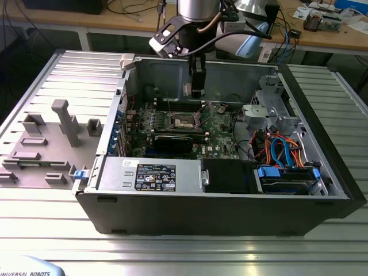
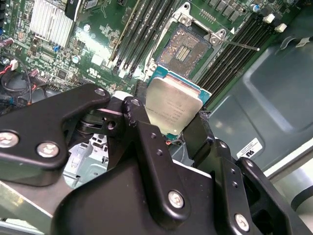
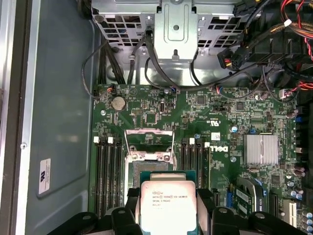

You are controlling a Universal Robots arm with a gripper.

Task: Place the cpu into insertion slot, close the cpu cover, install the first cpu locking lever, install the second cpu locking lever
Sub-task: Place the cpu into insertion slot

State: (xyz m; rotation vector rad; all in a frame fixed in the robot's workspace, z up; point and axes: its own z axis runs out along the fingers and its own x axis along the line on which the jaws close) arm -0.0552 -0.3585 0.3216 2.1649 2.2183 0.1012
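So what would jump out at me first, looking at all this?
Probably the gripper, hanging over an open computer case in the exterior view. In the second wrist view it pinches the cpu, a silver square chip, above the green circuit board. Close by sits the insertion slot, empty.

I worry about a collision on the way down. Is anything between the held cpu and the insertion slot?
Nothing visible does. The gripper holds the cpu above the board, and the insertion slot lies uncovered, dark centre showing, in the second wrist view. A thin metal rod sticks out beside the slot, not across it.
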